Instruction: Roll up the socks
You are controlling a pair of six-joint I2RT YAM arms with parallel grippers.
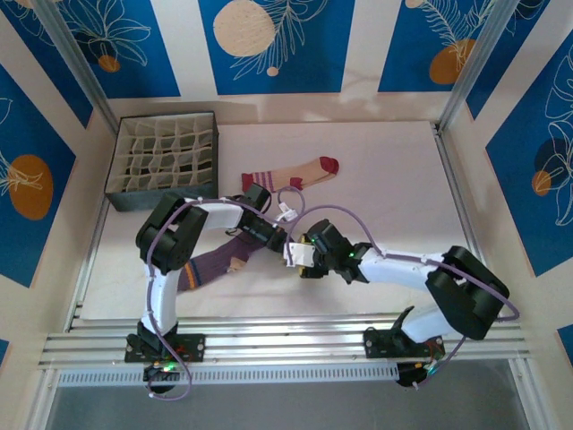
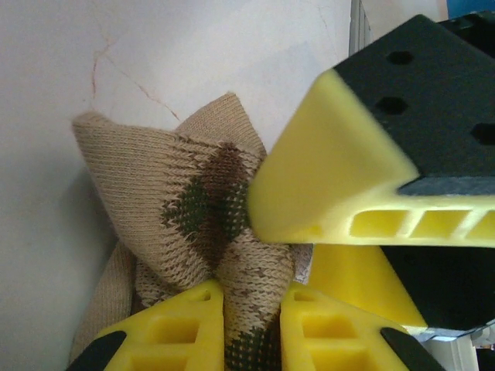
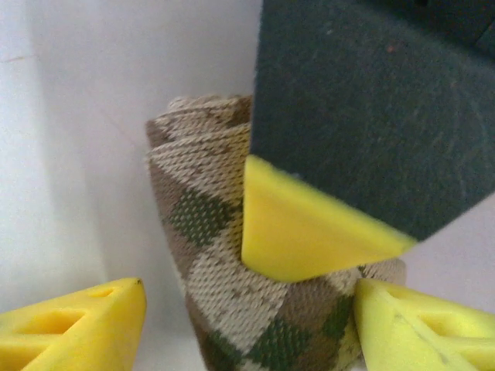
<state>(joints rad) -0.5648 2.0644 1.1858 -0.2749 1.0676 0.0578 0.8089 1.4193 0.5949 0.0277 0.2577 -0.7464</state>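
Currently, nearest the arm bases, I read the purple sock point(image 1: 213, 263) lying flat on the counter point(image 1: 394, 188), one end partly hidden by the left arm point(image 1: 161, 296); just beyond it, near mid-counter, both grippers meet at the argyle sock point(image 2: 155, 193); the left gripper point(image 2: 249, 292) is clamped on a fold of that sock, knit pinched tight between its two yellow fingers point(image 2: 189, 311); the right gripper point(image 3: 249, 287) is spread wide and straddles the sock, which stands bunched and partly rolled between its fingers; on the left wrist view, one right finger presses against the knit; on the right wrist view, the finger on the picture's left stands clear of the sock; farther back, the tan sock point(image 1: 291, 172) with dark-red toe and striped cuff lies flat, apart from both grippers; at the far left corner of the counter sits a dark divided box point(image 1: 157, 200) with pale cells.
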